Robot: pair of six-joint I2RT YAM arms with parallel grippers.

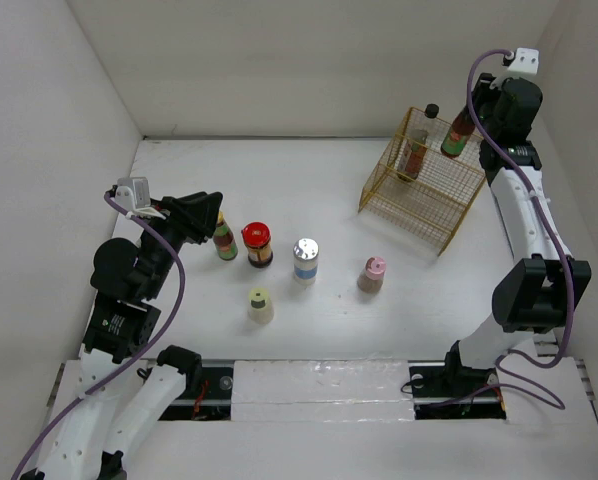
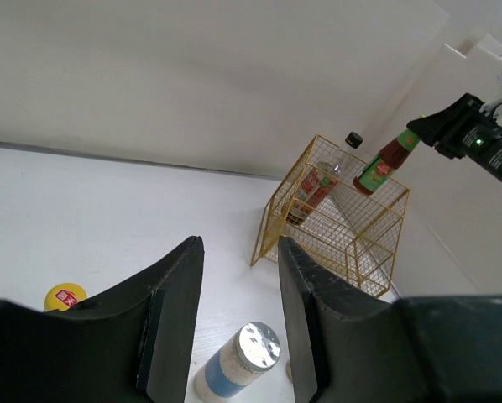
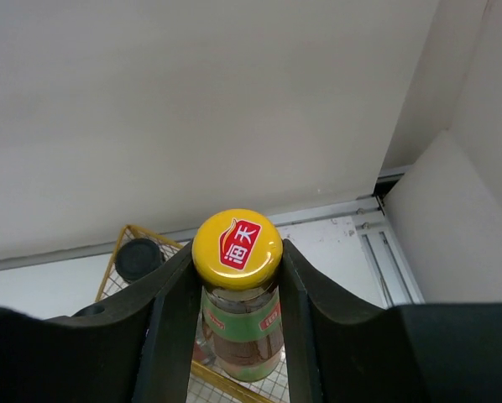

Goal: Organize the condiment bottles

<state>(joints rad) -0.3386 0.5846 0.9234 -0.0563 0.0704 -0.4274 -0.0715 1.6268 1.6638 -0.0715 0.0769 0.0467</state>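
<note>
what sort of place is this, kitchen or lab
Probably a robot test cell, not a kitchen: plain white walls box in a white table, two robot arms are bolted to its near edge, and condiment bottles stand loose by a wire basket.

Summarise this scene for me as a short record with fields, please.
basket: gold wire basket, far right of the table
in basket: black-cap bottle
right gripper: shut on yellow-cap bottle, held tilted at the basket's top
left gripper: open, empty, beside striped bottle
standing on table: striped bottle, red-cap jar, silver-cap bottle, pink-cap bottle, yellow-green-cap bottle
left to move: five bottles outside the basket
</note>
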